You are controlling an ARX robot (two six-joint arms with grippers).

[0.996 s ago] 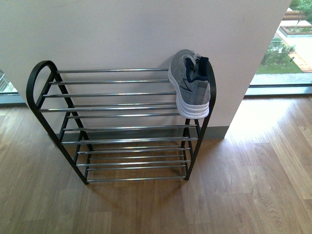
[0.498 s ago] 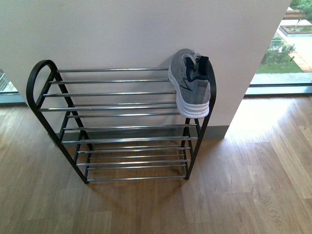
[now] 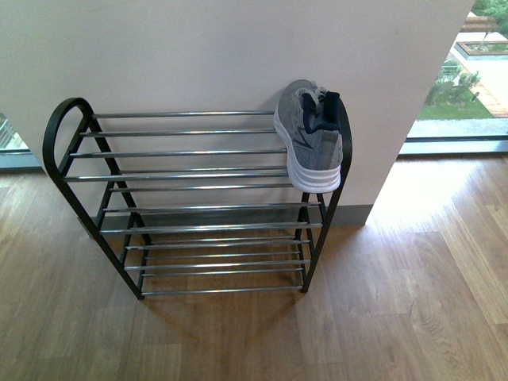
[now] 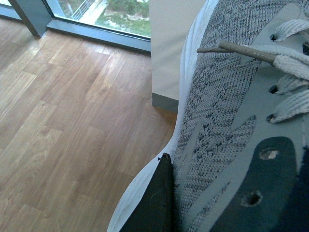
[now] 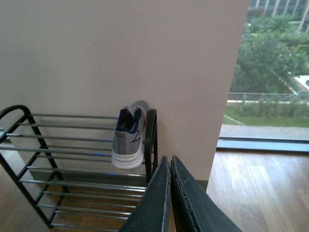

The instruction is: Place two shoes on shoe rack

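One of two shoes is up on the rack.

Front view: the first shoe (image 3: 311,139) sits on the top tier of the shoe rack (image 3: 190,171), at the rack's right end and touching the right frame loop. Its heel end appears to face the rack's front. The top-tier rods to the left of it carry nothing. Neither arm is in view.

Left wrist view: the second shoe (image 4: 217,96) fills the right half of the picture, with grey mesh, laces and the white sole edge showing. It is off the rack, above the wooden floor (image 4: 72,121). The left gripper (image 4: 219,154) looks clamped on it, one dark finger at the sole edge and the other lying over the upper. How deep the hold goes cannot be told.

Right wrist view: the right gripper (image 5: 170,162) has its fingers pressed together with nothing between them. It is in front of the rack's right end, well apart from the rack.

Handling, as a judgement: the shoe is light. The mesh upper is soft and gives under the pads, while the foam sole is stiffer. A hold across the midfoot, sole edge to upper, should suit it. The chrome rods look slick, so the sole should span two rods just left of the first shoe.
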